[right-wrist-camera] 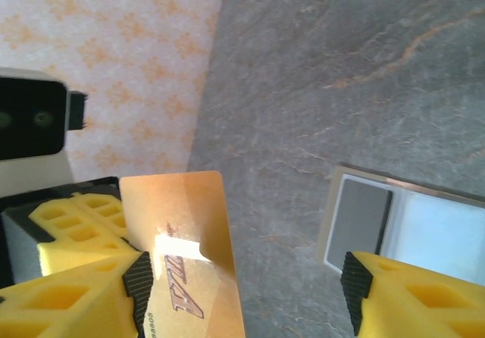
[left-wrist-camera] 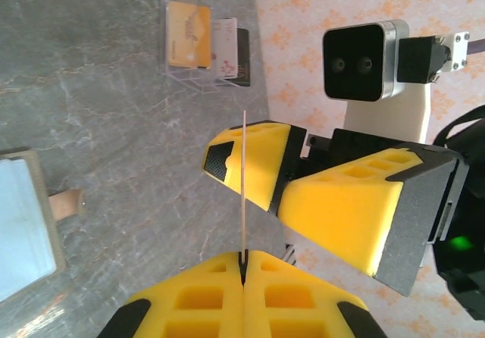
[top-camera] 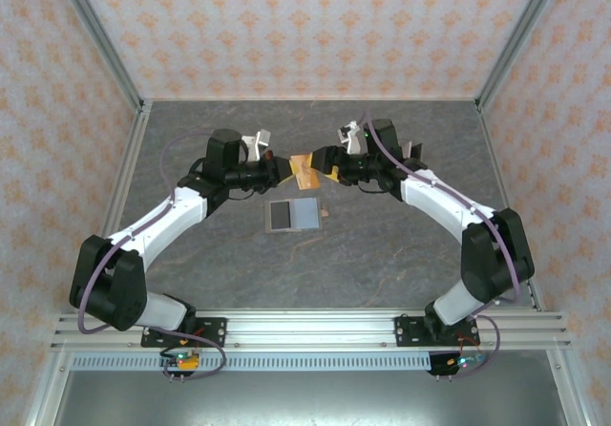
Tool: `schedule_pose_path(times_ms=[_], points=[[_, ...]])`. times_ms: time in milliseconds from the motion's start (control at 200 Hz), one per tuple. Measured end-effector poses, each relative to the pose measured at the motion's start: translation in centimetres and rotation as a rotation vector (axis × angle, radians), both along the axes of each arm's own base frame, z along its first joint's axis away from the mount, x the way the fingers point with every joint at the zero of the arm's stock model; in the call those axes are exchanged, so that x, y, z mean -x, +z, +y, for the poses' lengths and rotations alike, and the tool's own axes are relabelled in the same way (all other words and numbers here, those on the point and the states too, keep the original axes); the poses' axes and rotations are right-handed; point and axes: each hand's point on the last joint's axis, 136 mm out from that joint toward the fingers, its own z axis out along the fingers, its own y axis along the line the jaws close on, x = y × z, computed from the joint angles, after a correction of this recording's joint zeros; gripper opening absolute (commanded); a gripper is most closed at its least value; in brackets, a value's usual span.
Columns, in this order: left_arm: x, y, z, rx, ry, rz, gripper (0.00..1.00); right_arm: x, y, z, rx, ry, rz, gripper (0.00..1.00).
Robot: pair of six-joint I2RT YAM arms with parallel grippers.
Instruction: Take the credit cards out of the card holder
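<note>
Left gripper (left-wrist-camera: 244, 258): jaws pressed together on 1 edge of a gold credit card (right-wrist-camera: 189, 247), holding it up above the table (top-camera: 382, 244); from the left wrist the card shows edge-on.
Right gripper (right-wrist-camera: 244, 277): jaws spread wide, facing the left gripper; the card's free end reaches in between its 2 fingers, close beside 1 yellow pad, contact unclear, the other pad well apart.
Card holder (top-camera: 294, 216): lying open and flat on the table, just nearer the arm bases than both grippers, grey-blue panels up, tan tab (left-wrist-camera: 67, 201) sticking out from 1 edge.
Clear stand (left-wrist-camera: 198, 44): on the table near a wall, 3 cards upright in it.
</note>
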Motion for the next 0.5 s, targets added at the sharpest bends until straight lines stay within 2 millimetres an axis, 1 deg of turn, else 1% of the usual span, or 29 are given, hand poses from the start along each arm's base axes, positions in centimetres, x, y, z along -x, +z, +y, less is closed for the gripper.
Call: schedule_pose_path(times_ms=[115, 245, 370, 450, 475, 500], points=[[0.1, 0.2, -0.4, 0.012, -0.003, 0.006, 0.02, 0.5, 0.5, 0.5, -0.056, 0.028, 0.006, 0.56], [0.2, 0.7, -0.8, 0.024, -0.008, 0.002, 0.02, 1.0, 0.7, 0.9, -0.101, 0.053, 0.021, 0.45], [0.1, 1.0, -0.8, 0.03, -0.005, 0.0, 0.02, 1.1, 1.2, 1.0, -0.123, 0.06, 0.012, 0.29], [0.1, 0.9, -0.8, 0.028, -0.003, 0.002, 0.13, 1.1, 1.6, 0.8, -0.12, 0.049, 0.006, 0.16], [0.1, 0.9, -0.7, 0.027, -0.001, 0.002, 0.16, 1.1, 1.7, 0.7, -0.116, 0.047, -0.008, 0.11], [0.1, 0.8, -0.7, 0.022, 0.001, 0.005, 0.21, 1.1, 1.9, 0.6, -0.112, 0.046, -0.018, 0.08]])
